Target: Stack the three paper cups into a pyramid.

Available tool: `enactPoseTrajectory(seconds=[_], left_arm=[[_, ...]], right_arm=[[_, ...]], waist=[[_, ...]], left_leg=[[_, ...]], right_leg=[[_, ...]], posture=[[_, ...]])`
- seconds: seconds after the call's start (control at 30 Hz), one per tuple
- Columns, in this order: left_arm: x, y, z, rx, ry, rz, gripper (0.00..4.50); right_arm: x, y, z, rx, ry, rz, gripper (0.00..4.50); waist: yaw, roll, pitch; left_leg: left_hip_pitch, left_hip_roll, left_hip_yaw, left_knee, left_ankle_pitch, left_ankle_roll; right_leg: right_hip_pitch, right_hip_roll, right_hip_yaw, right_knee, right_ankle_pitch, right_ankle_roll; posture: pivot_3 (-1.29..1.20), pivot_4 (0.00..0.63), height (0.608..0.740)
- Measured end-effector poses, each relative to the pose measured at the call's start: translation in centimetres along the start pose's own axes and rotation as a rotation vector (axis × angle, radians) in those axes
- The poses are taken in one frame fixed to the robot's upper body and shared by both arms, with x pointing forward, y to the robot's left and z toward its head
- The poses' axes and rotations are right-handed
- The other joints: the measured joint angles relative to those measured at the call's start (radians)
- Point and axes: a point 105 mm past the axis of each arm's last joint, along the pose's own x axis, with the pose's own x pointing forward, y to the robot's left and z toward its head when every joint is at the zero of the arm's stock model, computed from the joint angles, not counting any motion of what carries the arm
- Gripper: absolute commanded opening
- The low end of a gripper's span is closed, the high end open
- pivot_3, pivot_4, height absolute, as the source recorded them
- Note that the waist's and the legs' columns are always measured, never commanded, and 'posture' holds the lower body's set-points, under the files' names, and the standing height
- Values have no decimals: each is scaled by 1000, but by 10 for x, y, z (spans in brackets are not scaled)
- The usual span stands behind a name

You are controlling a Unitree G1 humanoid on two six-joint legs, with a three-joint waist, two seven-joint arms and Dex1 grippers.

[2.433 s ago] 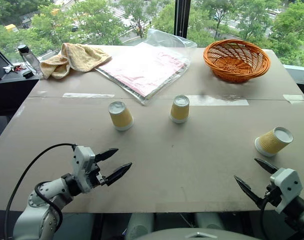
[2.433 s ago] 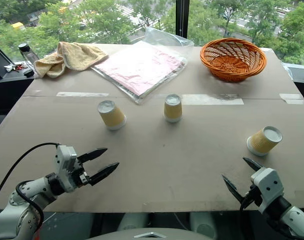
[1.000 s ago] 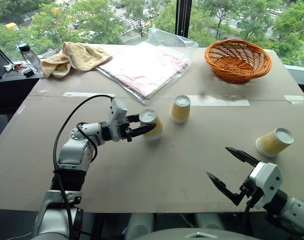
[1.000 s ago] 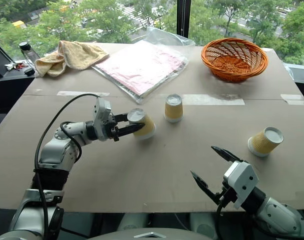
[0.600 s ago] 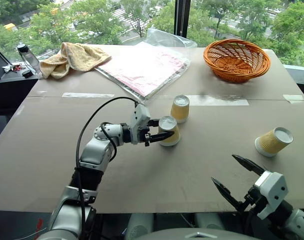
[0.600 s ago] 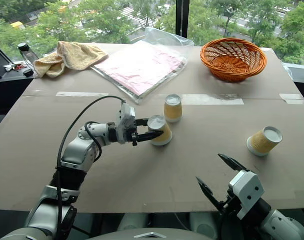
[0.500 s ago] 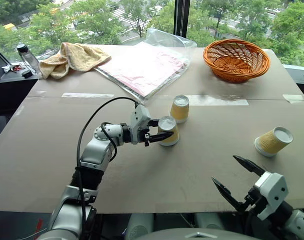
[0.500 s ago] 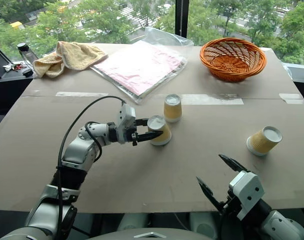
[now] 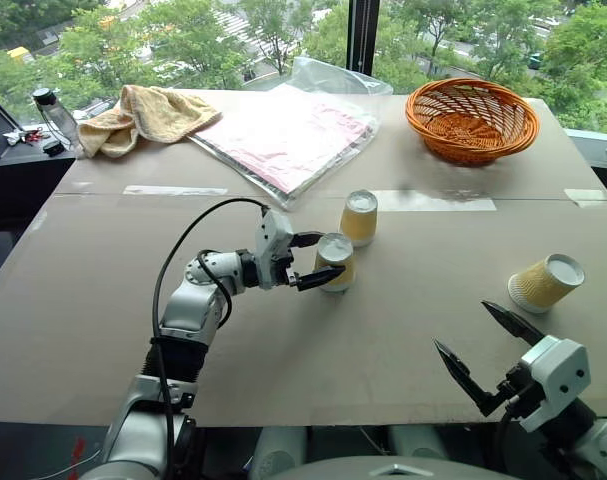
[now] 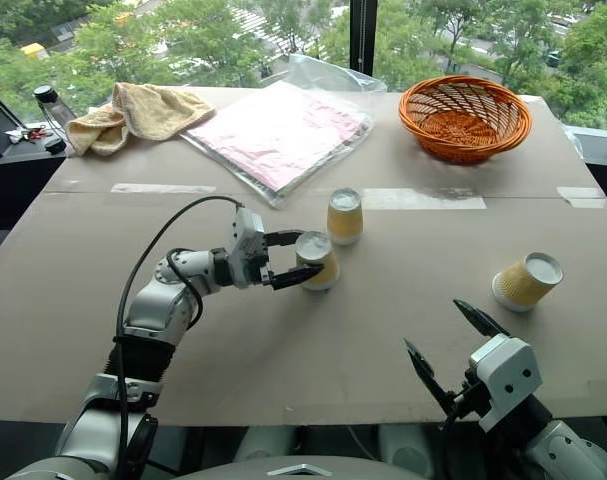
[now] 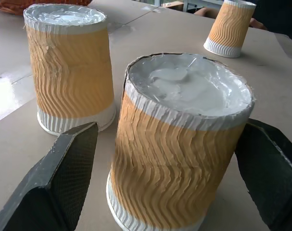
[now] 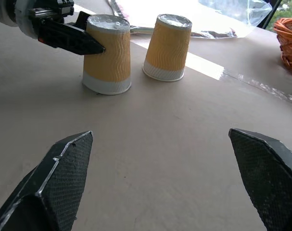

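1. Yellow-tan and ribbed, the nearer paper cup [image 9: 334, 262] stands upside down on the cardboard tabletop [image 9: 283, 340], just beside the second upturned cup [image 9: 359, 217]; placed this close, the pair looks meant as the pyramid's base.
2. Around that nearer cup sits the left gripper [image 9: 317, 260], its fingers spread wide with a gap on either side, so nothing is held.
3. Well apart, toward the right edge, the third cup [image 9: 546, 283] stands upside down, not yet stacked.
4. Near the table's front edge hovers the right gripper [image 9: 475, 345], fingers fully parted and empty, probably ready for that third cup.
5. At the far right corner, the orange wicker basket [image 9: 472, 120] appears empty.
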Motion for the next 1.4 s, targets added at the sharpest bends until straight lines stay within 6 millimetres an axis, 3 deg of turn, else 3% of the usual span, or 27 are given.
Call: enactPoseTrajectory(seconds=[0.03, 0.1, 0.17, 0.27, 0.33, 0.57, 0.7, 0.8, 0.87, 1.07, 1.17, 1.27, 1.4], left_arm=[[0, 0, 1, -2, -5, 1, 4458], [-11, 1, 13, -22, -60, 26, 4458], [-21, -13, 28, -56, -143, -6, 4458], [-26, -30, 41, -69, -170, -95, 4458], [-28, -43, 49, -61, -173, -157, 4458], [-34, -78, 48, -75, -116, -289, 4458], [-33, -85, 47, -71, -103, -309, 4458], [-33, -87, 46, -74, -95, -317, 4500], [-32, -88, 45, -74, -93, -322, 4500], [-36, -84, 44, -50, -104, -273, 4500], [-44, -72, 47, -51, -228, -170, 4500], [-69, -66, 34, -49, -273, -100, 4500], [-104, -56, 24, -81, -212, -23, 4500]], right_arm=[[0, -1, 0, 0, -2, -5, 4500], [2, -21, 7, -26, -28, -123, 4500], [7, -72, 14, -146, -24, -339, 4500], [10, -101, -1, -125, 64, -452, 4500], [13, -114, -13, -85, 119, -500, 4500], [15, -136, -42, 62, 223, -580, 4500], [19, -136, -47, 119, 222, -565, 4500], [20, -138, -52, 168, 220, -564, 3240], [21, -140, -53, 185, 214, -569, 2139], [24, -136, -48, 183, 180, -496, 2113], [39, -115, -27, 186, 100, -342, 2113], [69, -69, 5, 168, 2, -77, 2113], [93, -21, 17, 101, -7, 162, 2113]], waist=[[0, 0, 0], [1, 1, 0], [-1, 1, 0], [4, 1, 0], [4, 3, 0], [-2, 4, 1], [0, 4, 1], [-1, 4, 1], [-1, 4, 1], [-2, 6, 1], [-9, 7, 2], [-26, 7, 2], [-19, 6, 2]], left_leg=[[0, 0, 0, 0, 0, 0], [0, 0, 0, 0, 0, 0], [0, 0, 1, 1, 0, 0], [1, 0, -1, 1, 0, 0], [1, 0, -1, 1, 0, 0], [1, 0, 0, 1, 0, 1], [1, 0, 0, 1, 0, 1], [1, 0, 0, 1, 0, 1], [1, 0, 0, 1, 0, 1], [1, 0, 0, 1, 0, 1], [2, 0, 1, 1, -1, 1], [3, 1, 0, 0, -1, 1], [1, 1, -1, 0, -1, 1]], right_leg=[[0, 0, 0, 0, 0, 0], [0, 0, 0, 0, 0, 0], [1, 0, 1, 0, 0, 0], [2, 0, -1, 1, 0, -1], [2, 0, 0, 1, 0, -1], [2, 0, 1, 0, 0, -1], [2, 0, 1, 0, 0, -1], [2, 0, 1, 0, 0, -1], [2, 0, 1, 0, 0, -1], [2, 0, 1, 0, 0, 0], [2, 0, 2, 0, 0, 0], [2, 2, 1, 0, 0, -1], [1, 1, 0, -1, -1, -1]], posture=[[0, 150, 740], [0, 150, 740], [0, 150, 740], [0, 150, 740], [0, 150, 740], [0, 150, 740], [0, 150, 740], [0, 150, 740], [0, 150, 740], [0, 150, 740], [0, 150, 740], [0, 150, 740], [0, 150, 740]])
